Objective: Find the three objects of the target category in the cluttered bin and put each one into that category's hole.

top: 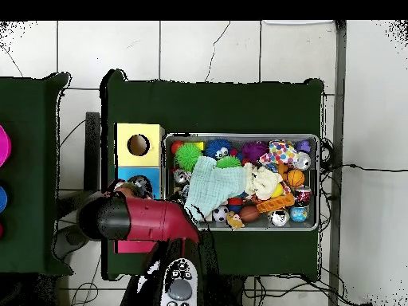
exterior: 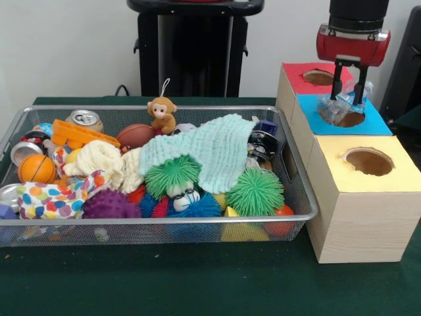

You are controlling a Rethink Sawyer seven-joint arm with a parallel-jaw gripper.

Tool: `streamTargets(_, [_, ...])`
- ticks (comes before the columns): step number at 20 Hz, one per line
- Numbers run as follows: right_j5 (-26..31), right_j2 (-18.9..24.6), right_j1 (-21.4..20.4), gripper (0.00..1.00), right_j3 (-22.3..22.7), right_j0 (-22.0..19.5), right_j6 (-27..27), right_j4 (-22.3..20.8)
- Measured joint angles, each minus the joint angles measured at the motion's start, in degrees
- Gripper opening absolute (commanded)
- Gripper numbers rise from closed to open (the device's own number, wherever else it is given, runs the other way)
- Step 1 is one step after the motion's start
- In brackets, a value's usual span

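Observation:
The bin [exterior: 164,108] is a silver wire mesh basket on the green table, full of toys, balls, cans and cloths. It also shows in the overhead view [top: 239,136]. To its right stand three wooden boxes with red [exterior: 296,80], blue [exterior: 383,122] and yellow [exterior: 332,158] tops, each with a round hole. My gripper [exterior: 348,97] hangs over the blue box's hole [exterior: 352,119]. It is shut on a crumpled clear plastic piece [exterior: 337,107] that rests at the hole's rim. In the overhead view the gripper's fingers are hidden.
In the bin lie a pale green cloth [exterior: 210,148], green spiky balls [exterior: 255,191], a purple spiky ball [exterior: 108,204], a toy monkey [exterior: 161,113], a small basketball [exterior: 36,168], a can [exterior: 84,118] and an orange tray [exterior: 79,135]. The robot pedestal [exterior: 191,49] stands behind.

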Motion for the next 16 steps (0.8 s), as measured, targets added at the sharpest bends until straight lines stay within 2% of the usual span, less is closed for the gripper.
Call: streamTargets(16, [-6.75,1.31,5.81,0.0,0.41,-0.62,0.0,2.46])
